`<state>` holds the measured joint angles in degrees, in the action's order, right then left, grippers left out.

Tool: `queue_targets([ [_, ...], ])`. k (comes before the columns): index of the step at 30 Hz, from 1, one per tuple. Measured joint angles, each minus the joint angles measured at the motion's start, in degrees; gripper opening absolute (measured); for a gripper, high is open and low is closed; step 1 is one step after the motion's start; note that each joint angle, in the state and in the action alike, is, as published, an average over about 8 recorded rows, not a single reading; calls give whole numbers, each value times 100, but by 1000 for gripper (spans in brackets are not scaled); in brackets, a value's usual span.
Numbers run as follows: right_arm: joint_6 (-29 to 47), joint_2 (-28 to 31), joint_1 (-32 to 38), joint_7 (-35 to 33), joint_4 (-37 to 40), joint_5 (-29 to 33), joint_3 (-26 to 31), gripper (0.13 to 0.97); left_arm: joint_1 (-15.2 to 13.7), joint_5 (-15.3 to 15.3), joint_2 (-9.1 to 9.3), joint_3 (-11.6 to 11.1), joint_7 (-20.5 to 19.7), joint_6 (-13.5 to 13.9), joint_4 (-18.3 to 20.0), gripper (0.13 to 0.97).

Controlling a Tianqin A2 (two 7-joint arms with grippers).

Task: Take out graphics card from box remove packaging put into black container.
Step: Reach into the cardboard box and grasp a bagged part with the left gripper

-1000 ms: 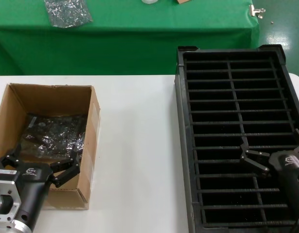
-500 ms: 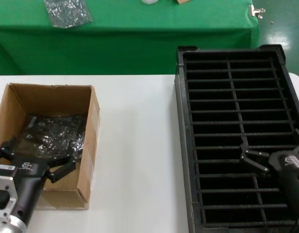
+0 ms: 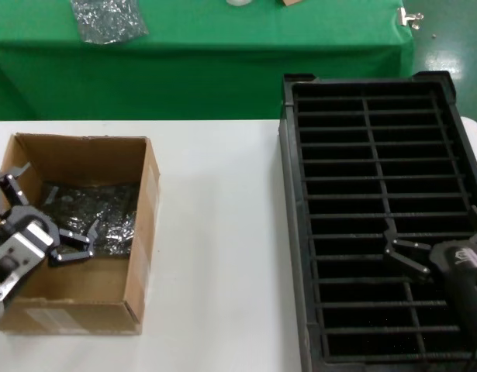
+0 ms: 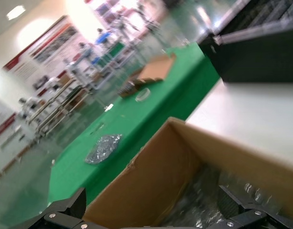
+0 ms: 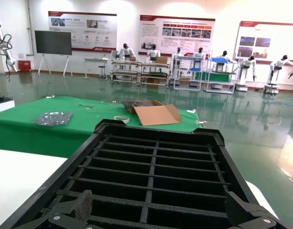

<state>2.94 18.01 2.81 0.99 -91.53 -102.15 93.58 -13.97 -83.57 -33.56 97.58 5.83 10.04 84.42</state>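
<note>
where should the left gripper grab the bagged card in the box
Judging from the head view, take the packaging from above, pinching a raised crinkle near its middle. It lies flat on the floor of the box, whose walls block any side approach. The left gripper is open over the box's left part; the card itself is hidden inside the bag.

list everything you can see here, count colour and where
box: 1, brown cardboard, open, on the white table's left side
packaging: 1, dark crinkly bag, inside the box
black container: 1, black slotted crate, on the table's right side
white table: 1, white, under box and crate
green cloth: 1, green, on the table behind
silvery bag: 1, silver, on the green cloth, far left
left hand: 1, black, open, over the box's near left part
right hand: 1, black, open, above the crate's near right slots
</note>
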Motion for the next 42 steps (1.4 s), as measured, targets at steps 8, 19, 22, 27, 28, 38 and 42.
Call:
queue_targets([
  [8, 0, 0, 0, 0, 0, 0, 0, 966, -1444, 479, -170, 713, 1313, 570, -1467, 966],
  [19, 0, 0, 0, 0, 0, 0, 0, 966, -2751, 1002, 69, 1673, 2742, 1354, -3172, 966],
  [22, 0, 0, 0, 0, 0, 0, 0, 966, -2921, 1012, 172, 1778, 3018, 1441, -3506, 966],
  [27, 0, 0, 0, 1, 0, 0, 0, 966, -3210, 732, 456, 1746, 3846, 1364, -4202, 966],
  [28, 0, 0, 0, 1, 0, 0, 0, 966, -3269, 649, 520, 1711, 4054, 1333, -4351, 966],
  [38, 0, 0, 0, 1, 0, 1, 0, 966, -3858, -358, 1118, 955, 6587, 1169, -5799, 956],
  [42, 0, 0, 0, 1, 0, 1, 0, 966, -4029, -723, 1286, 561, 7547, 1218, -6222, 936],
])
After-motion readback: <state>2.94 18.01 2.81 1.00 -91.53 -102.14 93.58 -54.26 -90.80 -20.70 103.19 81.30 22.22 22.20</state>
